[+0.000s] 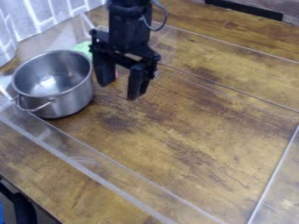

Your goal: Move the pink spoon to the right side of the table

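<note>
Black, spread-fingered gripper [122, 80] hovered near the table's [198, 131] far-left corner, seemingly reaching for the hidden pink spoon, needing descent.

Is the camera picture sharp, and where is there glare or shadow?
Camera view: soft and low in detail overall; pale glare on the steel pot and along the glossy strips of the table; the gripper is dark, hiding the pink spoon; a dim shadow lies beneath it.

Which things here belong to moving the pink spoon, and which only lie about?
For the job: gripper, open; table; pink spoon, not visible, perhaps behind the gripper.
Lying about: steel pot; light green object.
</note>
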Robot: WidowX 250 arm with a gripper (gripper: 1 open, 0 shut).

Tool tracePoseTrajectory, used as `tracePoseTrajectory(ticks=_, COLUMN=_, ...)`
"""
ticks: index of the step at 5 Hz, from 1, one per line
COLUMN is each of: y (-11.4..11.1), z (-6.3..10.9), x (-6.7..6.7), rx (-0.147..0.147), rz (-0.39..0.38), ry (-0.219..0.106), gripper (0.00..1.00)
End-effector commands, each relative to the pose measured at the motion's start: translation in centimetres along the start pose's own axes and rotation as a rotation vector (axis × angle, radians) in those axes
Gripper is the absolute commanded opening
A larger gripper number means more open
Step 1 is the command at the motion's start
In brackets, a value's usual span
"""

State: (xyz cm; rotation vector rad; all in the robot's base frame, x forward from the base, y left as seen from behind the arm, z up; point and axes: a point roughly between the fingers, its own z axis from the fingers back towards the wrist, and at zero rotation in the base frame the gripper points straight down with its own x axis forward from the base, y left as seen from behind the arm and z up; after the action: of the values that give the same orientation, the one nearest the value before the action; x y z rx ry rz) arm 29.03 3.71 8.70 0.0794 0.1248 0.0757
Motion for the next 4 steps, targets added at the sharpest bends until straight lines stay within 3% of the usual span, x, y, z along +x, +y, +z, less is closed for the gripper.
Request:
tracePoseTrajectory(ticks=1, y=0.5, z=0.6, x=0.8, rx=0.018, rz=0.050, ry=-0.058, gripper=0.00)
tracePoseTrajectory(ticks=2, y=1.2, z=-0.2, x=1.3, rx=0.024, rz=0.081, ry=-0.055, gripper=1.00)
tracePoseTrajectory(ticks=3, y=2.3, z=-0.7, x=2.2, rx=0.029, rz=0.119, ry=-0.060, gripper=1.00)
tracePoseTrajectory(ticks=4, y=3.7, z=-0.9, x=3.9, rx=0.032, rz=0.167, ry=-0.075, gripper=1.00)
